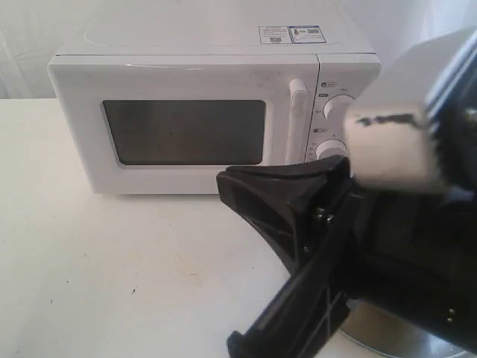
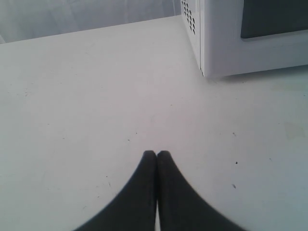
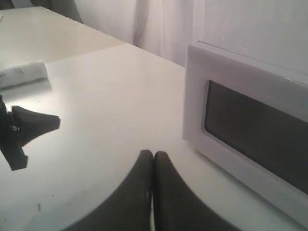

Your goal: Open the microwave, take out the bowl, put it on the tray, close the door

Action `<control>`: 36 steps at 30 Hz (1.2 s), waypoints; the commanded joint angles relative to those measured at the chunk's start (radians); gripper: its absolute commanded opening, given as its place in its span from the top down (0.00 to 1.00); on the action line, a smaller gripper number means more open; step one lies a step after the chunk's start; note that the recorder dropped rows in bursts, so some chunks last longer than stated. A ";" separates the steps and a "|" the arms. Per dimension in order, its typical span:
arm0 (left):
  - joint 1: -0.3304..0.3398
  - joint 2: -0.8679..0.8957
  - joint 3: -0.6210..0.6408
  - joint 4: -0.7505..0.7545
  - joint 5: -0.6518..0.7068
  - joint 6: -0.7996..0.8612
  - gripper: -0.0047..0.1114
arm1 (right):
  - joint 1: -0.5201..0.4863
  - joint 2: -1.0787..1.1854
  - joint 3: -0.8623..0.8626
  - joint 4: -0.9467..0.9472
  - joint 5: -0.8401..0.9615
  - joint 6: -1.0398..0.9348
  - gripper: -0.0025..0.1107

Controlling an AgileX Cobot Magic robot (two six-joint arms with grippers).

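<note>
The white microwave stands at the back of the table with its door shut. The vertical bar handle sits left of the two dials. My right gripper fills the front right, shut and empty, its tips pointing left below the door; it also shows in its wrist view. My left gripper is shut and empty over bare table, short of the microwave's vented corner. A sliver of the steel tray shows under the right arm. The bowl is hidden.
The white table spreads in front and to the left of the microwave. A white curtain hangs behind. In the right wrist view, the left gripper shows across the table, far from the door window.
</note>
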 commanded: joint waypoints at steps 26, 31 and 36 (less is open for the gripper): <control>-0.001 -0.002 -0.001 -0.004 -0.002 -0.006 0.96 | -0.965 -0.575 0.468 -0.161 -0.223 0.139 0.98; -0.001 -0.002 -0.001 -0.004 -0.002 -0.006 0.96 | -1.190 -0.792 0.596 -0.229 -0.325 0.131 0.98; -0.001 -0.002 -0.001 -0.004 -0.002 -0.006 0.96 | -1.312 -0.872 0.645 -0.229 -0.350 0.155 0.98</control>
